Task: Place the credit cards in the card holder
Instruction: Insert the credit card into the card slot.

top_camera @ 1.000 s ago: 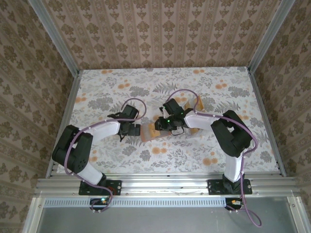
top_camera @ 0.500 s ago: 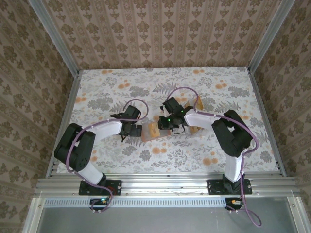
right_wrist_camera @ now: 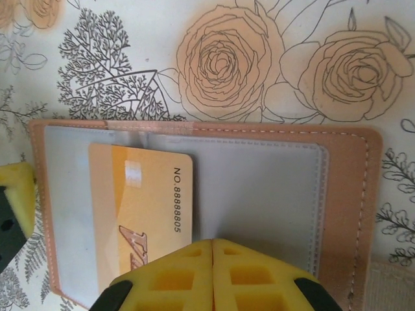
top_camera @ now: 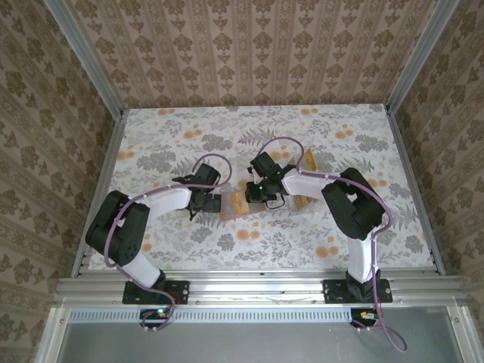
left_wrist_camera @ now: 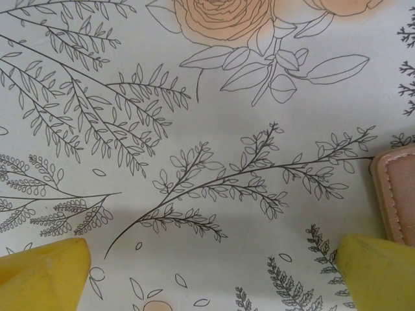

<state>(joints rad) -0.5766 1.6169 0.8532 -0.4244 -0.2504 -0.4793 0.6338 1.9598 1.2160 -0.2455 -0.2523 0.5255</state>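
The card holder (right_wrist_camera: 343, 194) lies open on the flowered cloth, grey lining up; from above it is the tan patch (top_camera: 236, 205) between the two arms. An orange credit card (right_wrist_camera: 139, 207) lies on its left half, its left part tucked under the clear pocket. My right gripper (right_wrist_camera: 213, 242) hovers over the card's near right corner, fingertips pressed together with nothing between them. My left gripper (left_wrist_camera: 214, 275) stands wide open over bare cloth just left of the holder, whose stitched edge (left_wrist_camera: 395, 194) sits by its right fingertip (left_wrist_camera: 379, 272). Two more credit cards (top_camera: 308, 160) (top_camera: 303, 202) lie beside the right arm.
The table is covered with a white cloth printed with grey leaves and orange roses (right_wrist_camera: 224, 65). Patterned walls and metal rails (top_camera: 412, 162) close it in on three sides. A yellow finger of the left gripper (right_wrist_camera: 14, 191) shows at the holder's left edge.
My right gripper has closed its jaws over the card holder, and the right arm's elbow has drawn in a little. The left arm has barely moved.
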